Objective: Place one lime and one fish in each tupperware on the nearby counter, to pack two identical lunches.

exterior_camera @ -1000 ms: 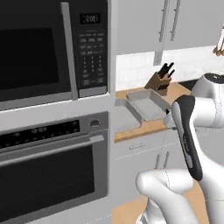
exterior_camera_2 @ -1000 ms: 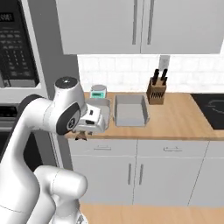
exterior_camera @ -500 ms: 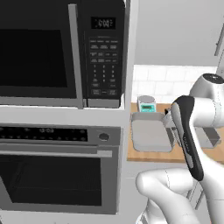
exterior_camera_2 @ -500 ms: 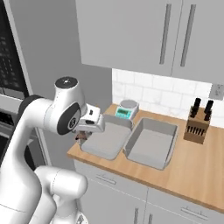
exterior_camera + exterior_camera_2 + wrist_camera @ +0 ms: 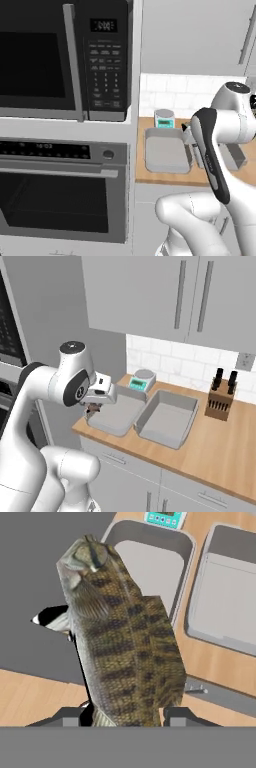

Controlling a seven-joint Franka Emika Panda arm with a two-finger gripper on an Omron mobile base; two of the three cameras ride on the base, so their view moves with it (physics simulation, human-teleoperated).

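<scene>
Arm is folded tight, elbow high, wrist bent down in front of the counter (image 5: pixel 220 448)'s left end. Gripper (image 5: pixel 92 408) hangs in front of the counter, still short of the left tupperware (image 5: pixel 116 417). The brown-olive fish (image 5: pixel 120 642) is clamped between the fingers (image 5: pixel 176 714) by its tail end; body sticks out away from the hand, head toward the left tupperware in the hand view. Jaws partly closed, pinched on the fish.

Second tupperware (image 5: pixel 167 418) sits just beside the first on its right, rims almost touching. Teal-faced kitchen scale (image 5: pixel 141 380) is behind the left tub against the tiled wall; knife block (image 5: pixel 220 401) sits further right.

Versus half a second ago: both base views have swung, so the base moved; the tubs, scale and block keep their layout on the counter. Gripper stays in front of the counter, fish in hand as before.

Microwave (image 5: pixel 65 60) display and keypad show markings, too blurred to read. Oven (image 5: pixel 60 195) panel text also illegible.
</scene>
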